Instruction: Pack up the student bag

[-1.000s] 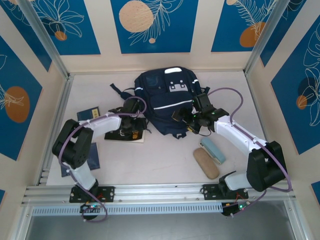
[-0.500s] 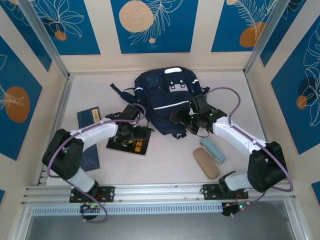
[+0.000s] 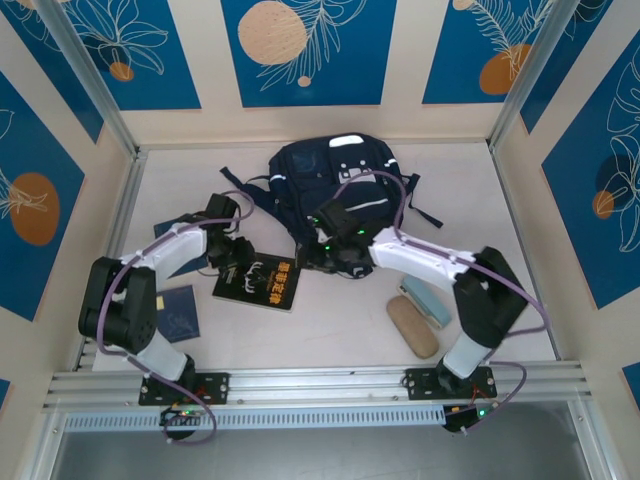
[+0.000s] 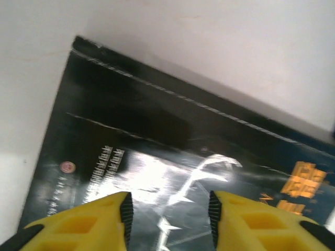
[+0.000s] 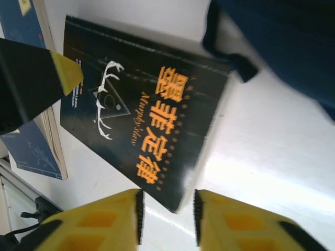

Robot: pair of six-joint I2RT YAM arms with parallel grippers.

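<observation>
I see the large navy-blue fabric backpack point(image 3: 335, 185) lying at the far middle of the white table point(image 3: 330, 330). Just in front of it, the left gripper point(image 4: 167, 214) hangs released over a glossy black paperback with orange lettering point(image 5: 141, 110). The right gripper point(image 5: 166, 217) straddles the book's corner; I cannot tell whether it pinches.

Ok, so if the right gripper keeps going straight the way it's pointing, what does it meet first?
Most likely the black book: its near corner lies just ahead of the right gripper. Depth is unclear, so it might touch the table beside that corner instead.
</observation>
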